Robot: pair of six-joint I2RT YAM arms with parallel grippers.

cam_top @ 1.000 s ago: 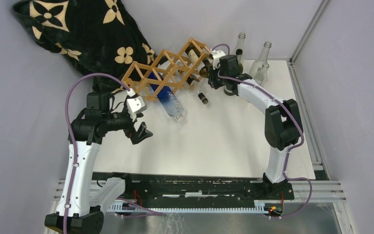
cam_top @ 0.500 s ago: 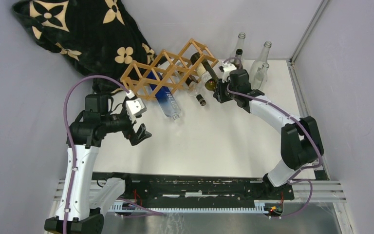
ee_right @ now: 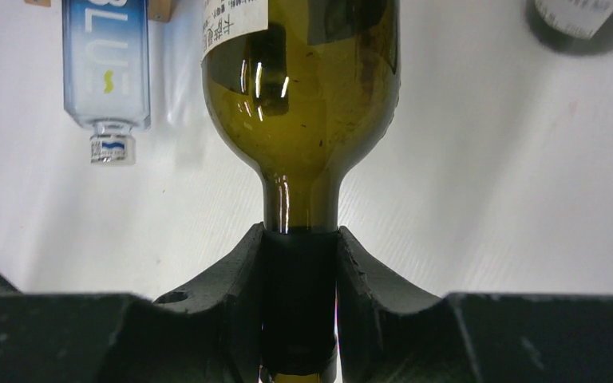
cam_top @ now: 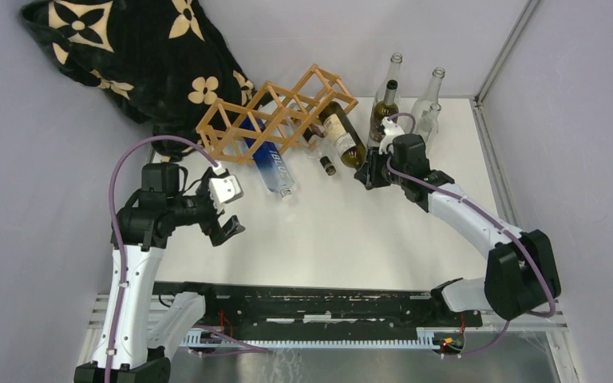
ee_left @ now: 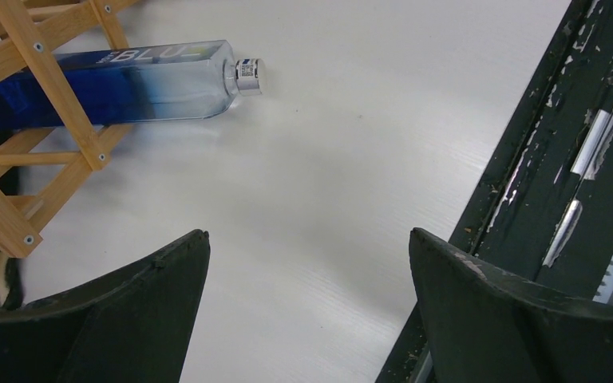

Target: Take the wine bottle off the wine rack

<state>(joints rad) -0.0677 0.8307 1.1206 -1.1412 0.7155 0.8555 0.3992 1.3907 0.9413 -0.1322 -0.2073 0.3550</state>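
wine rack [cam_top: 275,112]: light wooden lattice with diamond cells, at 11 o'clock on the white worktop [cam_top: 351,231], its length running from 8 o'clock to 2 o'clock
wine bottle [cam_top: 343,136]: dark green glass with a pale label, lying tilted at 12 o'clock, base at the rack's 2 o'clock end and neck pointing to 5 o'clock; whether the base sits inside the end cell cannot be told
right tool [cam_top: 371,171]: pressed together on the wine bottle's neck; in the wrist view the black fingers [ee_right: 239,271] sit on either side of the neck, just below the shoulder
left tool [cam_top: 227,227]: spread wide and holding nothing, at 9 o'clock over bare worktop, well apart from the rack
blue bottle [cam_top: 275,167]: clear and blue, lying through a lower cell of the rack, its capped end out on the worktop toward 5 o'clock
dark bottle neck [cam_top: 326,164]: pokes out of the rack between the blue bottle and the wine bottle
upright bottles [cam_top: 427,100]: several, standing at 1 o'clock
black blanket [cam_top: 128,48]: cream flower pattern, bunched at 10 o'clock behind the rack
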